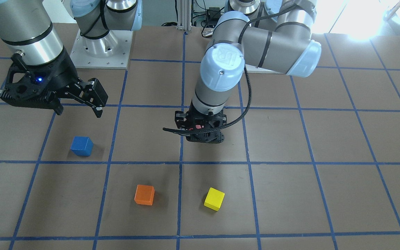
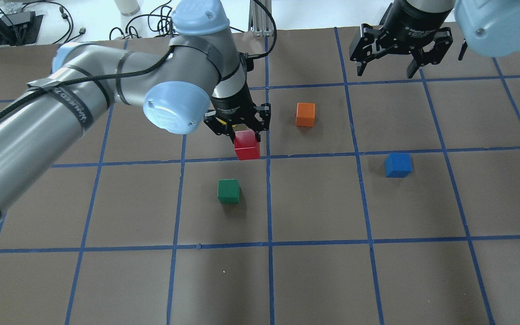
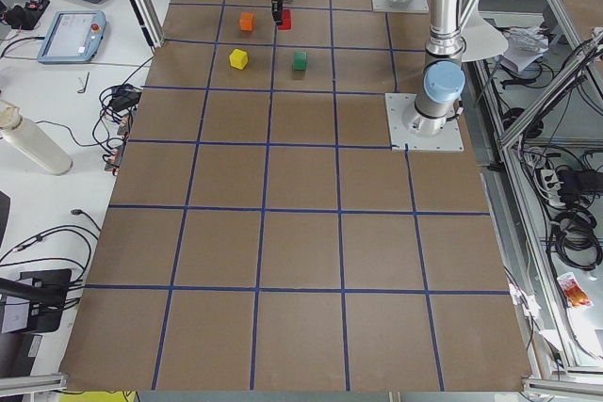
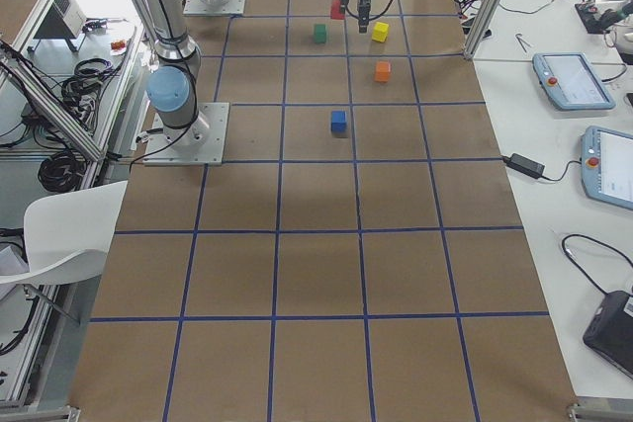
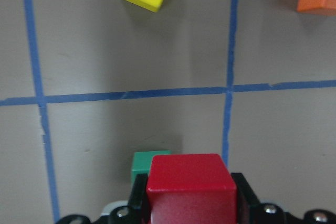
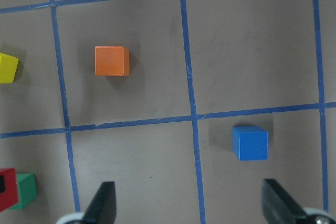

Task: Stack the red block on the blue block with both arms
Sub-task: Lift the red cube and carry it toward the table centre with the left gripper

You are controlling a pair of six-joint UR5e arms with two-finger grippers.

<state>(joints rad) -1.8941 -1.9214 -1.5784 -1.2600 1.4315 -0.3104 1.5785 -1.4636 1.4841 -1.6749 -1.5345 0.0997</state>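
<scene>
The red block (image 2: 247, 145) is clamped between the fingers of my left gripper (image 2: 244, 135), which holds it well above the table near the middle. It fills the bottom of the left wrist view (image 5: 190, 187). The blue block (image 2: 397, 164) sits alone on the brown table, to the right and apart from both grippers; it also shows in the front view (image 1: 81, 146) and in the right wrist view (image 6: 250, 142). My right gripper (image 2: 386, 72) hangs open and empty above the table, beyond the blue block on the far side.
An orange cube (image 2: 305, 114) lies just right of the left gripper. A green cube (image 2: 228, 190) lies close by on the robot's side of the red block. A yellow cube (image 1: 214, 199) lies beyond the left gripper. Blue tape lines grid the table (image 2: 314, 280).
</scene>
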